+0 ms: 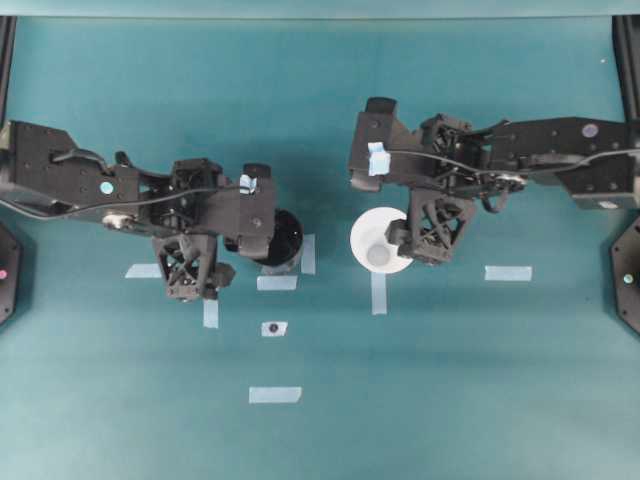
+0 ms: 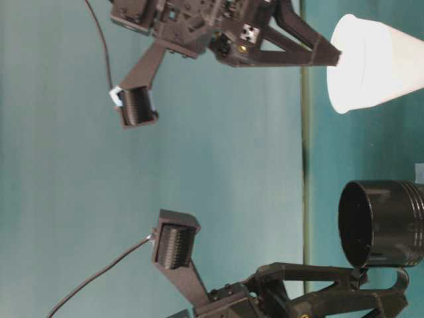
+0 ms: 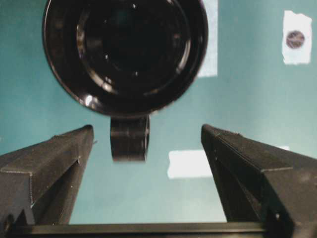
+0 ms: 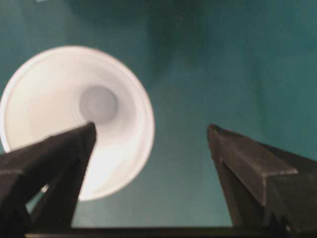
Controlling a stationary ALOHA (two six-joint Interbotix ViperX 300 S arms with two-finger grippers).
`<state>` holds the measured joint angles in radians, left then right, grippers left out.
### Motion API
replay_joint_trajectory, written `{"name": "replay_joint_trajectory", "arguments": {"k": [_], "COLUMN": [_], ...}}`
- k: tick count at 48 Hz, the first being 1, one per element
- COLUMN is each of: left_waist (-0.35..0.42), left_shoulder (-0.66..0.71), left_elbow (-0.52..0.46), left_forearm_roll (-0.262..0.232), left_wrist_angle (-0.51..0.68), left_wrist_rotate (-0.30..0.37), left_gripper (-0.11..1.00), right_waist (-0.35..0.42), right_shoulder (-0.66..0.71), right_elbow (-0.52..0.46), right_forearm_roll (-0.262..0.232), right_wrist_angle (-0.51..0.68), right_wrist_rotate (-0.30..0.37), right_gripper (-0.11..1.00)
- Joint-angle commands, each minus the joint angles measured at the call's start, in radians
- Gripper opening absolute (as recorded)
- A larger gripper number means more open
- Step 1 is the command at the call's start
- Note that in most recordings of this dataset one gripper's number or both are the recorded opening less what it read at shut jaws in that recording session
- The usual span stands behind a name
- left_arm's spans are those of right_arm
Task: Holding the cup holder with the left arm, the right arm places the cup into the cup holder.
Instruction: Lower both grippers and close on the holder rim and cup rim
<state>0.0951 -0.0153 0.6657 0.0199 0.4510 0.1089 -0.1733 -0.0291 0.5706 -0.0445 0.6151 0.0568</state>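
Nothing here can be read: no words, brand names or numbers on any surface. The nearest thing to a sign is a small dark round mark on a white tape patch point(image 1: 273, 328) stuck to the teal table point(image 1: 450, 400), at about six o'clock from the cup holder point(image 1: 283, 238). The other tape strips point(image 1: 275, 395) on the table are blank.

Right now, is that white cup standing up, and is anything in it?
Upright and empty: the white cup stands mouth up on the table, and the right wrist view shows its bare bottom.
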Motion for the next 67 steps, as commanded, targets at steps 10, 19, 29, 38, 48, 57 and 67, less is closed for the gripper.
{"name": "replay_joint_trajectory", "arguments": {"k": [10, 19, 29, 38, 48, 57, 67], "left_waist": [0.026, 0.026, 0.026, 0.026, 0.026, 0.026, 0.025], "left_shoulder": [0.008, 0.014, 0.017, 0.017, 0.023, 0.028, 0.026], "left_elbow": [-0.018, -0.015, -0.017, -0.020, -0.017, -0.021, -0.029], "left_forearm_roll": [0.002, 0.002, 0.002, 0.002, 0.002, 0.002, 0.002], "left_wrist_angle": [-0.032, -0.034, -0.032, -0.032, -0.034, -0.031, -0.028], "left_wrist_rotate": [-0.002, -0.003, -0.003, -0.003, -0.003, -0.008, -0.017], "left_gripper": [0.95, 0.95, 0.95, 0.95, 0.94, 0.87, 0.54], "right_waist": [0.000, 0.000, 0.000, -0.002, -0.008, -0.012, -0.011], "right_shoulder": [0.020, 0.031, 0.037, 0.040, 0.048, 0.058, 0.061], "right_elbow": [-0.014, -0.014, -0.012, -0.014, -0.020, -0.026, -0.029], "right_forearm_roll": [-0.002, -0.002, -0.002, -0.002, -0.002, 0.003, 0.006], "right_wrist_angle": [-0.026, -0.026, -0.026, -0.026, -0.025, -0.020, -0.017], "right_wrist_rotate": [-0.009, -0.006, -0.006, -0.006, -0.006, -0.003, -0.003], "right_gripper": [0.95, 0.95, 0.95, 0.95, 0.93, 0.84, 0.54]}}
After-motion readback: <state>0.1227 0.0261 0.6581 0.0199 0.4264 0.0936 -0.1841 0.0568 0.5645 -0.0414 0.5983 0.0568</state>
